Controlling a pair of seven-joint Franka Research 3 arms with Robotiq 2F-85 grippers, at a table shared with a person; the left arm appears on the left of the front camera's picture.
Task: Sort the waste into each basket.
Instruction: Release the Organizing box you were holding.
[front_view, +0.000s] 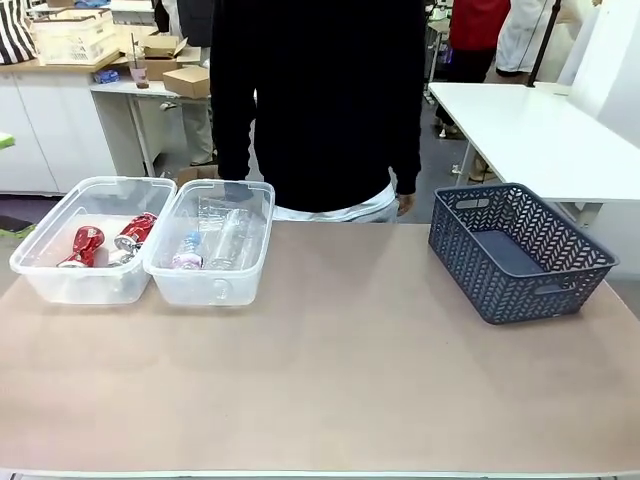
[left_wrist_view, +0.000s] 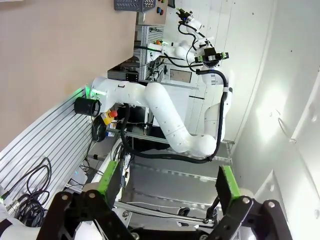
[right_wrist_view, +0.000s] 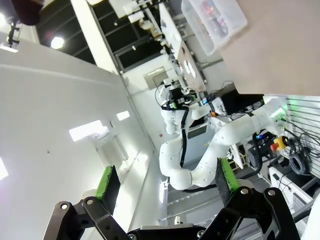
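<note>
We see the red-and-silver cans (front_view: 105, 243) lying in the left clear tub (front_view: 45, 232), which touches the right clear tub (front_view: 255, 205) holding the clear plastic bottles (front_view: 215, 245); both tubs sit on the table (front_view: 330, 380) at its far left, just in front of the person in black (front_view: 315, 100). The dark grey slotted basket (front_view: 515, 250) stands well apart from the tubs, at the table's far right. Our left hand (left_wrist_view: 167, 182) and our right hand (right_wrist_view: 167, 180) are both wide open, holding nothing, raised well away from the tubs with their fingers pointing off the table toward the white wall.
</note>
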